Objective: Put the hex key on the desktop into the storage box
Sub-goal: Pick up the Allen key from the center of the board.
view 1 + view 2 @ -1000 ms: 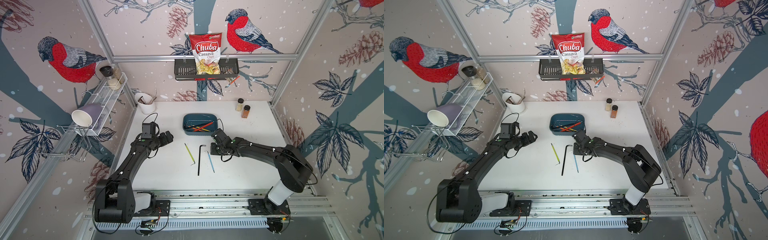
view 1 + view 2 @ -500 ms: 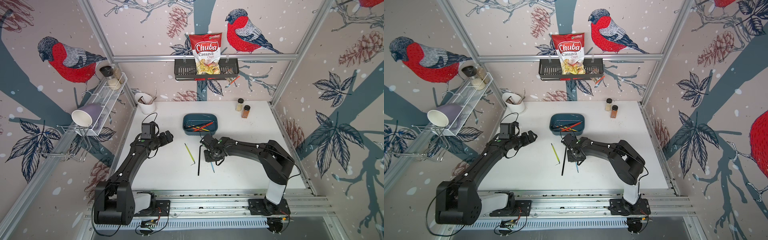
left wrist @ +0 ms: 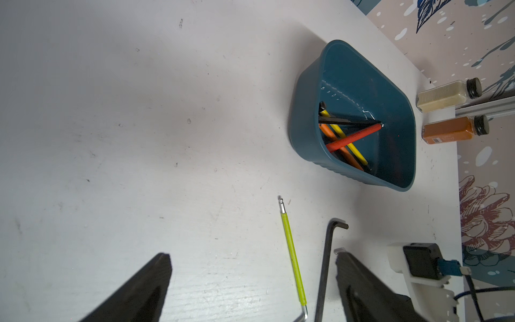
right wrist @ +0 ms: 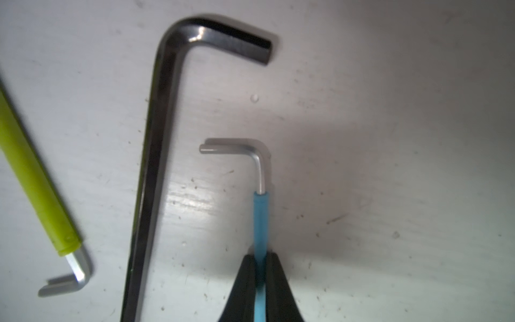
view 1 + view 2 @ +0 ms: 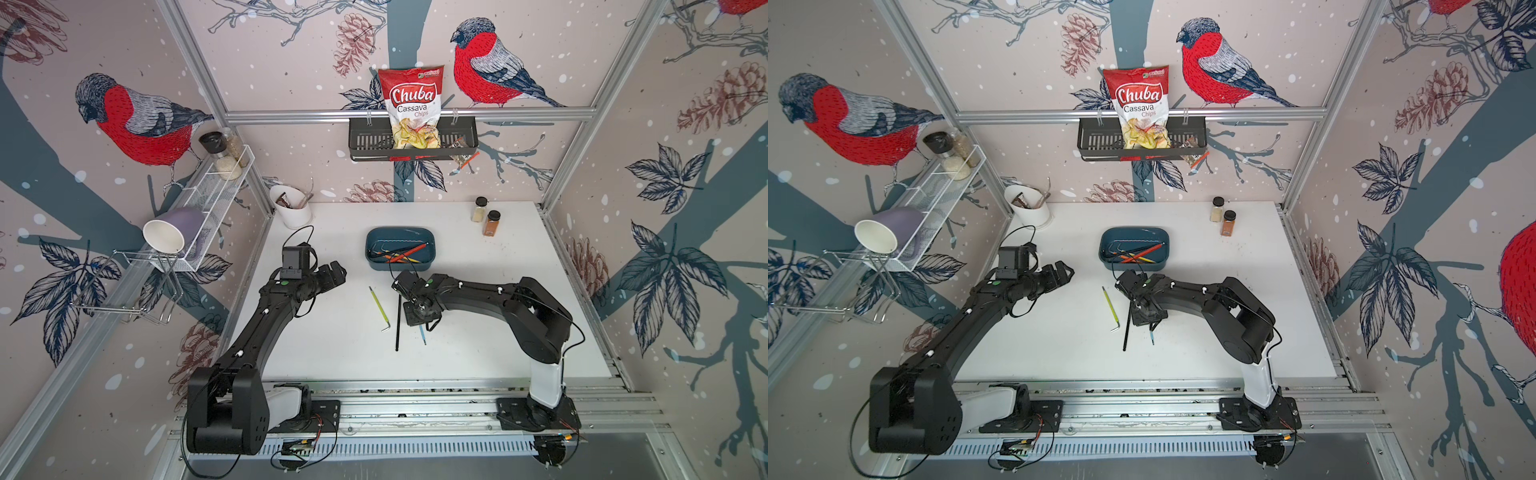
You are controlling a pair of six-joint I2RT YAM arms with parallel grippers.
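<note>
Grip check: your right gripper (image 4: 259,260) is squeezed tight on the blue hex key (image 4: 260,217), which rests on the desktop (image 5: 498,332) outside the storage box (image 5: 399,268), near the long side of the box that faces the right arm's base (image 5: 536,415). The long black hex key (image 4: 156,156) lies just beside the blue one and the green hex key (image 4: 33,181) lies past that, both also outside the storage box, while red, orange and yellow keys (image 3: 354,138) sit inside it. Your left gripper (image 3: 250,256) hangs wide open off to one side of the storage box and holds nothing.
</note>
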